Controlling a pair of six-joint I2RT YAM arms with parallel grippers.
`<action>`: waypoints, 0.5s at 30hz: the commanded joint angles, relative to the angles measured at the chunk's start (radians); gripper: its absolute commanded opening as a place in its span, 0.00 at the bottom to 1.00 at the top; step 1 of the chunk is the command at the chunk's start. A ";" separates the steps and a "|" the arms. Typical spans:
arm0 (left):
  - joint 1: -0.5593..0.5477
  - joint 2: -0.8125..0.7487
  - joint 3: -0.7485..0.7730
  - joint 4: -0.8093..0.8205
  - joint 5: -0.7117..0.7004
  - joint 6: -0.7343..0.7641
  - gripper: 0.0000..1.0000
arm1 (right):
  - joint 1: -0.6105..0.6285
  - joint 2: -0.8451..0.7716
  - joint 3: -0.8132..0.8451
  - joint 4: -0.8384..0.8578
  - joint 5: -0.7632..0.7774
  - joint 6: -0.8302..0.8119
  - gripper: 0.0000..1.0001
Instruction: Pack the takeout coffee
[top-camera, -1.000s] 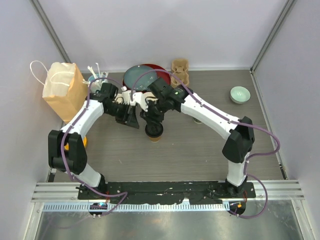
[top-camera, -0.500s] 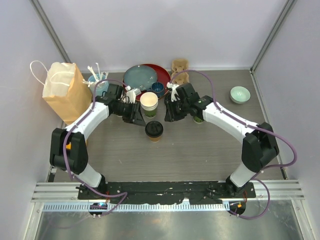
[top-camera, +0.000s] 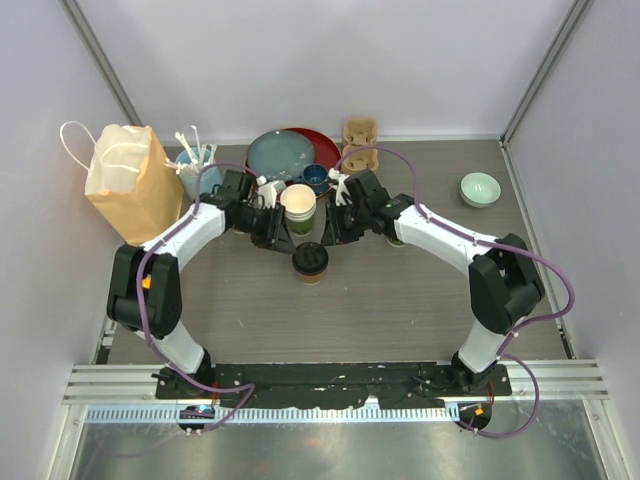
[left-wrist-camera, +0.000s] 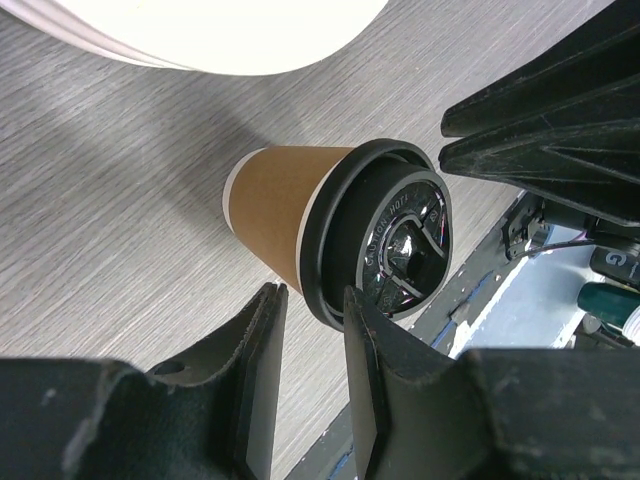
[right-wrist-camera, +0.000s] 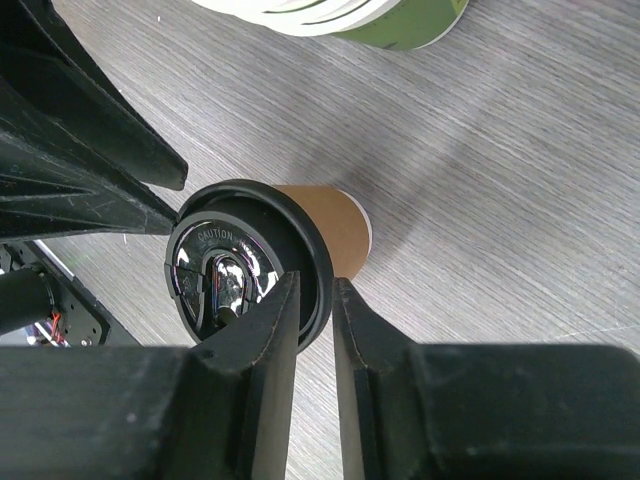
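A brown-sided paper cup with a black round lid (top-camera: 309, 260) stands upright on the table; the lid (left-wrist-camera: 385, 240) (right-wrist-camera: 240, 270) faces both wrist cameras. My left gripper (top-camera: 274, 228) (left-wrist-camera: 308, 300) hangs above and behind-left of it, its jaws a narrow gap apart with nothing between them. My right gripper (top-camera: 331, 228) (right-wrist-camera: 316, 290) hangs behind-right of it, also narrowly open and empty, and the lid's rim shows through the gap below. A green-sided stack of nested cups (top-camera: 298, 204) stands between the grippers. A bit of green (top-camera: 398, 240) peeks from under the right forearm.
A brown paper bag (top-camera: 130, 180) stands at the far left, with a light-blue cup of white stirrers (top-camera: 192, 155) beside it. Stacked plates (top-camera: 285, 150), a small blue bowl (top-camera: 316, 178) and a cardboard carrier (top-camera: 360, 135) sit at the back. A pale green bowl (top-camera: 479, 188) is far right.
The right gripper has moved down, swung right, then come back a little to the left. The left gripper has edged right. Both pairs of jaws have narrowed.
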 joint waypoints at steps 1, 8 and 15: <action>-0.009 0.009 -0.008 0.034 0.045 -0.010 0.34 | 0.004 -0.006 0.006 0.013 0.021 0.002 0.24; -0.009 -0.019 -0.013 0.008 0.027 0.009 0.33 | 0.002 -0.008 0.014 -0.055 0.018 -0.016 0.26; -0.009 -0.029 -0.031 0.006 0.036 0.011 0.33 | 0.005 -0.006 -0.014 -0.055 0.010 -0.015 0.29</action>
